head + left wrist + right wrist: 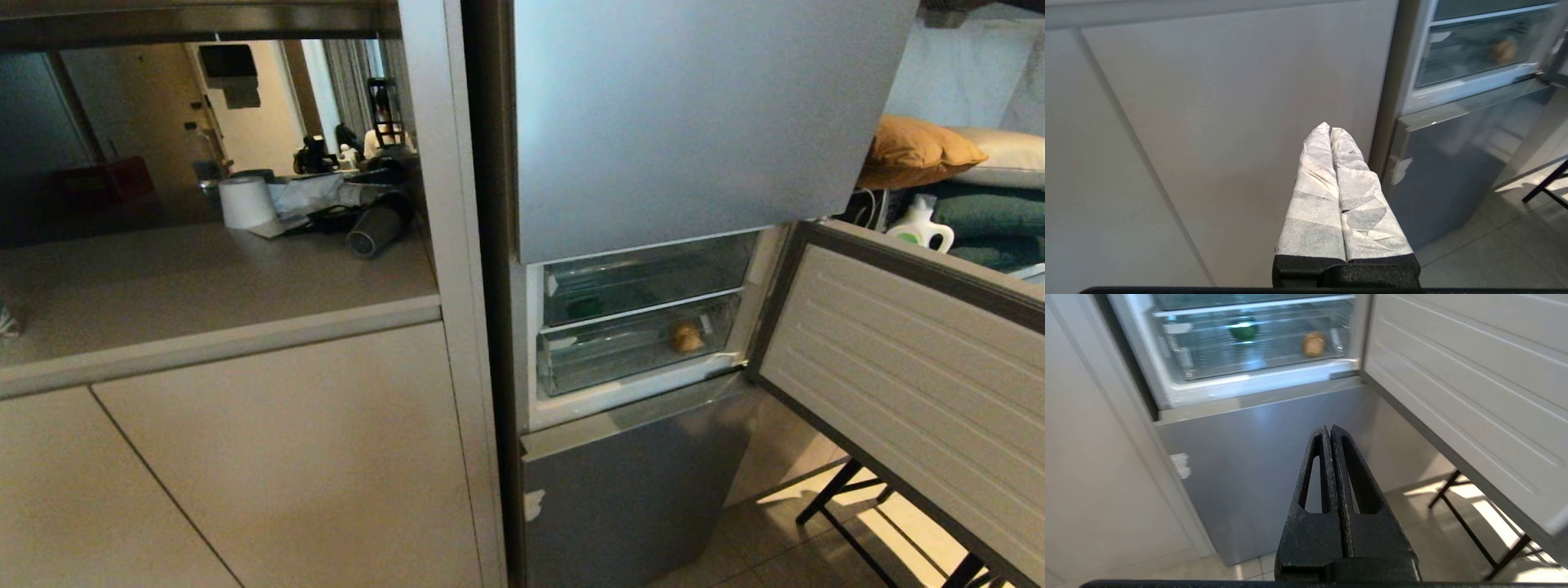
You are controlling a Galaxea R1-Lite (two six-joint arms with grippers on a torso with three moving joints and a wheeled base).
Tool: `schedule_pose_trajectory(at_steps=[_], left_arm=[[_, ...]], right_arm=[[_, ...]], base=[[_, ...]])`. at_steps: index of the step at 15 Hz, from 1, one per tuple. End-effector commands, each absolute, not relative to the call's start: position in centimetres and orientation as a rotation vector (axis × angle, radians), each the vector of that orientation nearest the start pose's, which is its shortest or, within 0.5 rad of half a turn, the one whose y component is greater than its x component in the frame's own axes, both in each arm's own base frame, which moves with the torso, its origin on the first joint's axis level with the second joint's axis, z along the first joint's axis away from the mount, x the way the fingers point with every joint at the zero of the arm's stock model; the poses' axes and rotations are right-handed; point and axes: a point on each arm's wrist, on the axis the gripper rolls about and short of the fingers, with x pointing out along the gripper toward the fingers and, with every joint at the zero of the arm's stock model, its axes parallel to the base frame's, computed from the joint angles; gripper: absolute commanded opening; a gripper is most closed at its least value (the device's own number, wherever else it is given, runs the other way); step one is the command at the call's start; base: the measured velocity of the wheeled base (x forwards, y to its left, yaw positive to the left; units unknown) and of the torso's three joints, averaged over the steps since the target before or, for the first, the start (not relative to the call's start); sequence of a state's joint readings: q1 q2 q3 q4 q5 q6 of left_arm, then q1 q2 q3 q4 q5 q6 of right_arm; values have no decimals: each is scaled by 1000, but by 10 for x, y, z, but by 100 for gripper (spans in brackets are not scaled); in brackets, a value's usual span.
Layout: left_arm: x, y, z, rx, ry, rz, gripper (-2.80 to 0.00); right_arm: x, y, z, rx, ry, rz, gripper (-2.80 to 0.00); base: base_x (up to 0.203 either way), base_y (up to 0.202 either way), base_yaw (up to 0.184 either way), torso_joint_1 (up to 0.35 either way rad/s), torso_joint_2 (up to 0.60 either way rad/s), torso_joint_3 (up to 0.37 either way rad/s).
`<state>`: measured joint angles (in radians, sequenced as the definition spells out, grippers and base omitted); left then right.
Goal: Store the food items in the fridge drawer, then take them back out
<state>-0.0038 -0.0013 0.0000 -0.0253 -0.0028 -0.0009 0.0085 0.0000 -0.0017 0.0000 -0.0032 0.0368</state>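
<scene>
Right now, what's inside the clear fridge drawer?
Fridge drawer holds a green bell pepper and a tan potato-like lump, apart. The drawer's back is dim; nothing else discernible.

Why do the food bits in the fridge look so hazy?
Head view: the potato-like lump sits behind the clear fridge drawer, dimmed by reflections. Right wrist view: green bell pepper is soft and blurred. Left wrist view: the lump is out of focus.

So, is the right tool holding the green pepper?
No, the right tool is shut and empty in front of the fridge, while the green pepper sits inside the clear drawer.
</scene>
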Motion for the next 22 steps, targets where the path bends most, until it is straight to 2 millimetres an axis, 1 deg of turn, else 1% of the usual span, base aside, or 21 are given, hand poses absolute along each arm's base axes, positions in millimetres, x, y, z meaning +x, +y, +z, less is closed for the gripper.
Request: schedule_pose_trajectory(at_steps=[1,8,12,13,14,15,16,17,18,20,22], left_arm=[[-22,0,75,-2,-14,-8,-280],[-22,0,75,-2,-14,-7,-280],[-22,0,75,-2,-14,-6,-280],[-22,0,75,-2,-14,-7,-280],[-22,0,75,-2,-14,-6,-280],[-22,0,75,-2,-15,-6,-280],[-22,0,75,-2,-14,-6,-280],[-22,0,75,0,-14,-6,-280],[-22,0,75,-1,-14,-6,-280],[-22,0,75,-2,-14,-6,-280],[-22,0,75,0,-15,-8,-280]], right_arm=[[-23,0,76,37,0,6,-280],[-23,0,76,35,0,6,-280],[-23,0,77,24,-3,-3,-280],[-25,0,82,21,-18,-6,-280],[-29,-1,96,23,-42,-15,-280],[-33,-1,115,30,-53,-35,-280],[-34,-1,134,46,-34,-57,-280],[-31,-1,151,70,-3,-79,-280],[-23,-1,165,96,43,-115,-280],[5,-2,187,145,139,-213,-280],[34,-12,202,198,151,-344,-280]], base=[[2,7,-69,2,9,2],[2,8,-153,2,1,2],[0,1,-16,1,0,0],[0,0,0,0,0,0],[0,0,0,0,0,0],[0,0,0,0,0,0],[0,0,0,0,0,0],[0,0,0,0,0,0],[0,0,0,0,0,0],[0,0,0,0,0,0],[0,0,0,0,0,0]])
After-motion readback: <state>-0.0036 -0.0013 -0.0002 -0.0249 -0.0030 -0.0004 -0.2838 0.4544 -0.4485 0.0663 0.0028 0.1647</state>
